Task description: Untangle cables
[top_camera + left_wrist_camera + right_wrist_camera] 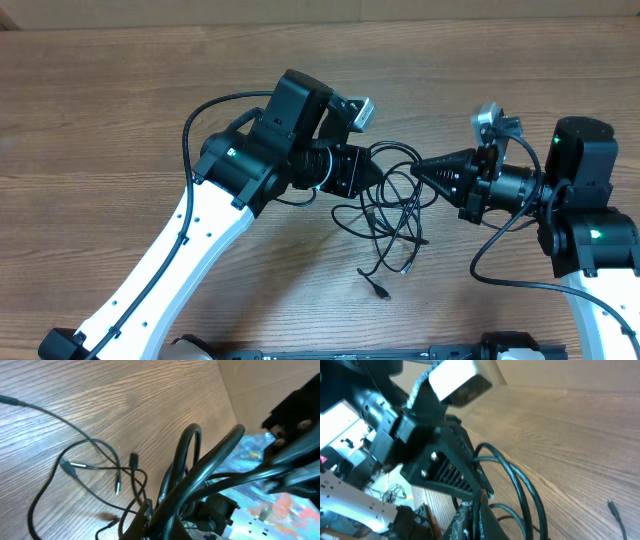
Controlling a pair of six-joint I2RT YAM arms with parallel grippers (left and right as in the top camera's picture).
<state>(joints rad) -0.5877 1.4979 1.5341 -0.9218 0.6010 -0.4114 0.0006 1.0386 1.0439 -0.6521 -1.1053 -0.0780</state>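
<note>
You are looking at a few thin black flexible cables (392, 215) held up in one loose tangle above the wood-grain worktop. It sits a little right of the middle, about halfway between the far and near edges. Several loops cross one another, and the topmost loops (522, 482) arch up. One strand trails toward the near edge and ends in a small dark plug (381, 292) hanging in the air. Your left wrist view shows a silver-tipped plug (118, 488) hanging among crossed strands.

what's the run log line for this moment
right end effector: shut on cables | left end effector: at tangle, grip unclear | plug end: in the air
</note>
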